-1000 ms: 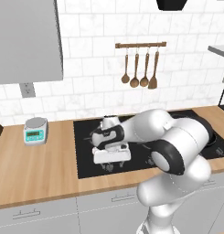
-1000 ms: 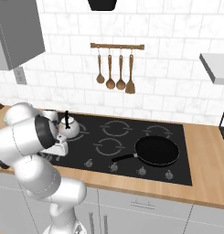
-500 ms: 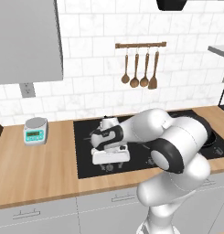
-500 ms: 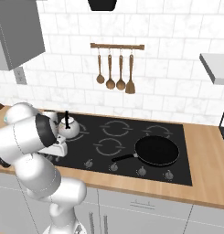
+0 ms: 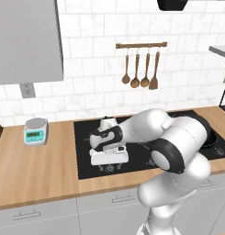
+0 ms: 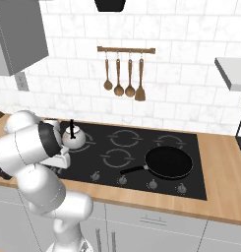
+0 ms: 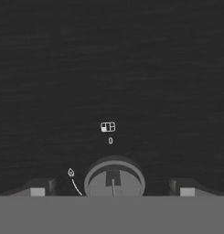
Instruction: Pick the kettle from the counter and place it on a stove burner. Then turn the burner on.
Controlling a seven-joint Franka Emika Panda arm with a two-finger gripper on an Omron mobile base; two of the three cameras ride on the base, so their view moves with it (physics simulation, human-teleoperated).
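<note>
The whitish kettle with its black handle stands on the back-left stove burner of the black cooktop; in the left base view the kettle peeks out behind my arm. My gripper points down at the cooktop's front edge, in front of the kettle. In the hand view the gripper is open, and its fingertips stand wide apart on either side of a round grey knob without touching it. The wooden counter stretches to the left.
A black frying pan lies on the cooktop's front right, handle pointing left. A row of knobs lines the front edge. A teal-faced scale sits on the counter at left. Wooden utensils hang on the wall.
</note>
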